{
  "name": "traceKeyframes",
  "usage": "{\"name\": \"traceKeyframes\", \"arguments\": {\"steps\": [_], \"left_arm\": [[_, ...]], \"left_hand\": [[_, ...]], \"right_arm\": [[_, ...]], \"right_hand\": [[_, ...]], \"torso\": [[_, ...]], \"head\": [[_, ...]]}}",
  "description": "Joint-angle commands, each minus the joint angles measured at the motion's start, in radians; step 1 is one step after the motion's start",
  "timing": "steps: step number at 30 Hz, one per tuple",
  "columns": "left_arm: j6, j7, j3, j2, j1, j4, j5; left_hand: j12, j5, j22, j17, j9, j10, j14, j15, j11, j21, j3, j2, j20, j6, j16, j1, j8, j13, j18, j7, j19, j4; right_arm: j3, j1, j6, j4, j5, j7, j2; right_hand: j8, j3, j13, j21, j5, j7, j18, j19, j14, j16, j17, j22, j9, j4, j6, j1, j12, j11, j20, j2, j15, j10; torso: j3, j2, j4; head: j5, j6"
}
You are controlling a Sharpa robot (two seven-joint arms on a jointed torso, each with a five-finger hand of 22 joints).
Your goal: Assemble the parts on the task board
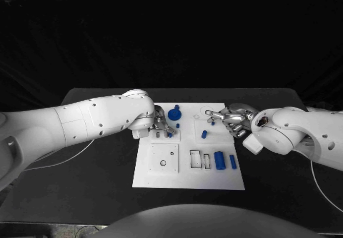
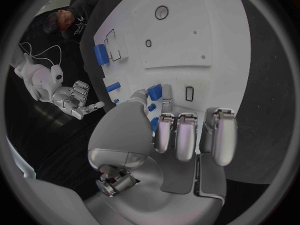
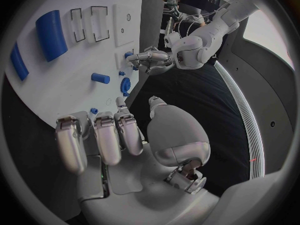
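Note:
The white task board (image 1: 214,178) lies in the middle of the black table. My left hand (image 1: 158,125) hangs over the board's far left part and pinches a small blue part (image 2: 154,91) between thumb and a finger. A blue round knob (image 1: 175,115) stands just beside it. A small blue peg (image 1: 204,134) lies mid-board. A large blue cylinder (image 1: 219,160) and a thinner one (image 1: 233,161) lie near the board's right edge. My right hand (image 1: 232,119) hovers at the far right corner, fingers apart, holding nothing.
Two empty rectangular slots (image 1: 200,159) sit left of the large cylinder. A raised square plate (image 1: 164,157) with a round hole takes up the board's near left. Black table surface surrounds the board; a cable (image 1: 68,158) runs on the left.

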Motion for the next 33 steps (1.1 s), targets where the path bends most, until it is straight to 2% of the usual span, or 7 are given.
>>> {"name": "traceKeyframes", "arguments": {"steps": [1, 9, 13, 17, 19, 28, 33], "left_arm": [[-0.007, 0.004, 0.001, 0.004, -0.001, -0.001, -0.007], [-0.012, 0.014, 0.001, 0.009, -0.001, -0.006, -0.007], [-0.007, 0.013, 0.001, 0.011, -0.001, -0.009, -0.004], [-0.001, 0.013, 0.001, 0.012, -0.001, -0.01, -0.002], [0.0, 0.013, 0.001, 0.013, -0.001, -0.011, -0.001], [-0.007, 0.026, 0.001, 0.014, -0.001, -0.012, 0.001], [-0.02, 0.038, 0.001, 0.011, -0.001, -0.013, 0.0]], "left_hand": [[0.002, 0.007, 0.263, 0.263, 0.001, 0.106, 0.104, -0.007, -0.005, 0.002, 0.005, 0.001, -0.003, -0.006, 0.003, 0.011, -0.004, 0.263, -0.007, -0.002, 0.105, 0.001], [0.002, 0.014, 0.263, 0.263, 0.01, 0.106, 0.104, -0.008, -0.007, 0.002, 0.014, 0.008, -0.003, -0.005, 0.003, 0.031, -0.008, 0.263, -0.007, -0.004, 0.105, 0.0], [0.002, 0.014, 0.263, 0.263, 0.012, 0.106, 0.104, -0.008, -0.007, 0.002, 0.014, 0.008, -0.003, -0.005, 0.003, 0.035, -0.008, 0.263, -0.007, -0.004, 0.105, 0.0], [0.002, 0.015, 0.263, 0.263, 0.015, 0.106, 0.104, -0.009, -0.007, 0.002, 0.017, 0.008, -0.003, -0.005, 0.003, 0.043, -0.01, 0.263, -0.007, -0.005, 0.105, -0.001], [0.002, 0.026, 0.263, 0.263, 0.019, 0.106, 0.104, -0.01, -0.009, 0.002, 0.023, 0.01, -0.003, -0.005, 0.003, 0.059, -0.013, 0.263, -0.007, -0.006, 0.105, -0.001], [0.002, 0.217, 0.263, 0.263, 0.048, 0.106, 0.104, -0.016, -0.015, 0.002, 0.073, -0.011, -0.007, 0.0, 0.003, 0.168, -0.03, 0.263, -0.007, -0.012, 0.105, -0.006], [0.002, 0.288, 0.263, 0.263, 0.062, 0.106, 0.104, -0.016, -0.015, 0.002, 0.093, -0.03, -0.009, 0.005, 0.003, 0.207, -0.035, 0.263, -0.007, -0.013, 0.105, -0.009]], "right_arm": [[0.0, -0.003, 0.016, 0.0, -0.009, -0.004, 0.001], [0.0, -0.006, 0.015, -0.001, -0.009, -0.007, 0.002], [0.0, -0.006, 0.015, -0.001, -0.009, -0.008, 0.002], [0.0, -0.007, 0.014, -0.002, -0.009, -0.009, 0.002], [0.0, -0.007, 0.014, -0.002, -0.009, -0.009, 0.001], [0.0, -0.008, 0.012, -0.003, -0.009, -0.01, 0.0], [0.0, -0.009, 0.012, -0.004, -0.009, -0.011, -0.001]], "right_hand": [[0.004, -0.008, 0.263, 0.004, 0.0, 0.024, -0.014, 0.105, 0.104, 0.004, 0.263, 0.263, 0.001, 0.0, -0.007, -0.001, 0.003, 0.008, 0.01, 0.01, 0.005, 0.105], [0.004, -0.008, 0.263, 0.004, 0.001, 0.025, -0.014, 0.105, 0.104, 0.004, 0.263, 0.263, 0.001, 0.0, -0.007, -0.001, 0.003, 0.008, 0.01, 0.011, 0.005, 0.105], [0.004, -0.008, 0.263, 0.004, 0.001, 0.025, -0.014, 0.105, 0.104, 0.004, 0.263, 0.263, 0.001, 0.0, -0.007, -0.001, 0.003, 0.008, 0.01, 0.011, 0.005, 0.105], [0.004, -0.008, 0.263, 0.004, 0.001, 0.025, -0.014, 0.105, 0.104, 0.004, 0.263, 0.263, 0.001, 0.0, -0.008, 0.0, 0.003, 0.008, 0.011, 0.012, 0.006, 0.105], [0.004, -0.008, 0.263, 0.004, 0.001, 0.025, -0.014, 0.105, 0.104, 0.004, 0.263, 0.263, 0.001, 0.0, -0.008, 0.0, 0.003, 0.008, 0.011, 0.012, 0.006, 0.105], [0.005, -0.008, 0.263, 0.004, 0.002, 0.025, -0.014, 0.105, 0.104, 0.004, 0.263, 0.263, 0.001, 0.0, -0.008, 0.001, 0.003, 0.008, 0.011, 0.012, 0.006, 0.105], [0.005, -0.008, 0.263, 0.004, 0.002, 0.025, -0.014, 0.105, 0.104, 0.004, 0.263, 0.263, 0.001, -0.001, -0.008, 0.001, 0.003, 0.008, 0.011, 0.013, 0.006, 0.105]], "torso": [[-0.0002, 0.0, 0.0005], [0.0007, 0.0, 0.0016], [0.0004, 0.0, -0.0006], [-0.0001, 0.0, 0.0004], [-0.0004, 0.0, 0.0005], [-0.0002, -0.001, 0.0013], [-0.0001, -0.001, 0.0012]], "head": [[0.0, 0.0], [-0.001, 0.0], [0.001, 0.0], [-0.004, 0.0], [-0.004, 0.0], [-0.007, 0.0], [-0.006, 0.0]]}}
